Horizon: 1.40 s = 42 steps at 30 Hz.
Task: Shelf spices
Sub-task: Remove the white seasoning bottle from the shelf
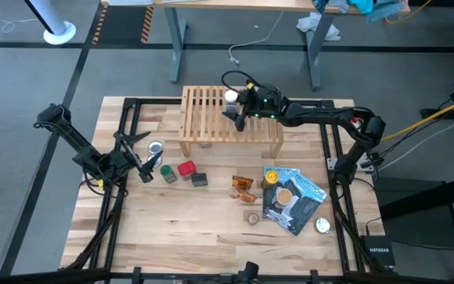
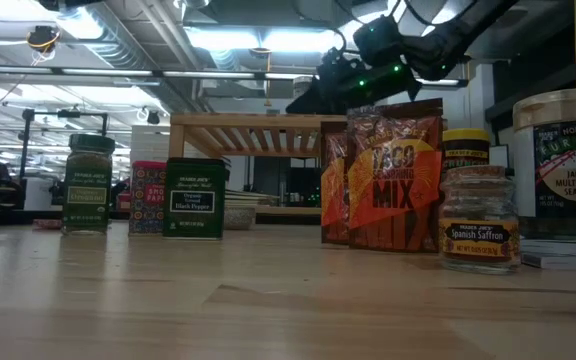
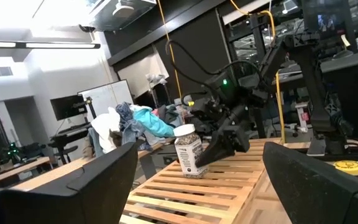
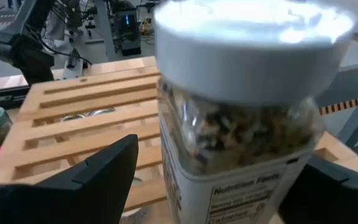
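Note:
A clear spice jar with a white cap [image 1: 232, 96] is over the far part of the light-wood slatted shelf [image 1: 211, 126], with my right gripper [image 1: 239, 110] open around it. The right wrist view shows the jar [image 4: 241, 124] filling most of the space between the fingers. Seen from the left wrist view, its base [image 3: 191, 173] is at the shelf's top slats; whether it rests there I cannot tell. My left gripper [image 1: 144, 163] stands open near the table's left edge, holding nothing. Other spices stand on the table in front of the shelf. My right gripper has the jar's clear body [image 3: 199, 155], below the white cap, between its two fingers [image 3: 224, 144]. The fingers come from the table's right, slanting a little downward. The jar stands nearly upright between the open fingers, cap up, over the shelf's slats.
In front of the shelf stand a green-capped jar [image 1: 166, 172], a red tin [image 1: 186, 168], a dark square tin [image 1: 200, 179], orange packets [image 1: 243, 188], a yellow-capped jar [image 1: 271, 178] and a blue-and-black magazine [image 1: 294, 197]. A silver disc [image 1: 156, 147] lies left of the shelf.

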Each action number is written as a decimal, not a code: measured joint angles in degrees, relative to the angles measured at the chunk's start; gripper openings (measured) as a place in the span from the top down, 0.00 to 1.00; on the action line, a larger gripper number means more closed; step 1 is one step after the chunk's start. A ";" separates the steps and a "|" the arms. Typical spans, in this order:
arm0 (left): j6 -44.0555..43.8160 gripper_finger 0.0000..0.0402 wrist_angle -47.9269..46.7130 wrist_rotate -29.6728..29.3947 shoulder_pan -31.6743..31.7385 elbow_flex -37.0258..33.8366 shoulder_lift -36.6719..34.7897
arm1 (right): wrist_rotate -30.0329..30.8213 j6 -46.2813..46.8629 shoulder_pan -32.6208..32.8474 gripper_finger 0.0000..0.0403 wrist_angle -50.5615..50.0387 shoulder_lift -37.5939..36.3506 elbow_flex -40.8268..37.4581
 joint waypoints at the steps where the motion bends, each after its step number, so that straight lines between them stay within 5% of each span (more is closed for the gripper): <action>1: 0.00 0.15 0.00 -0.10 -0.01 0.00 0.01 | -0.02 0.00 0.00 0.19 0.27 0.21 0.00; 6: 0.00 0.15 0.00 -0.20 -0.01 0.00 -0.01 | 0.00 0.00 0.02 0.26 0.83 0.31 0.00; 13: 0.00 0.15 0.00 -0.56 -0.01 -0.02 0.01 | -0.01 -0.05 0.04 0.49 1.99 0.30 0.00; 23: -0.02 0.15 0.00 -0.89 -0.01 -0.02 0.01 | -1.61 1.59 0.46 0.49 3.11 0.07 -0.04; 30: 0.11 0.15 0.00 -0.93 0.01 -0.02 0.00 | -1.60 1.26 2.77 0.49 2.11 -6.76 1.29; 42: 0.00 0.15 -1.25 -0.93 0.01 -0.02 -0.01 | 2.28 -0.67 8.12 0.49 -25.20 -28.24 1.54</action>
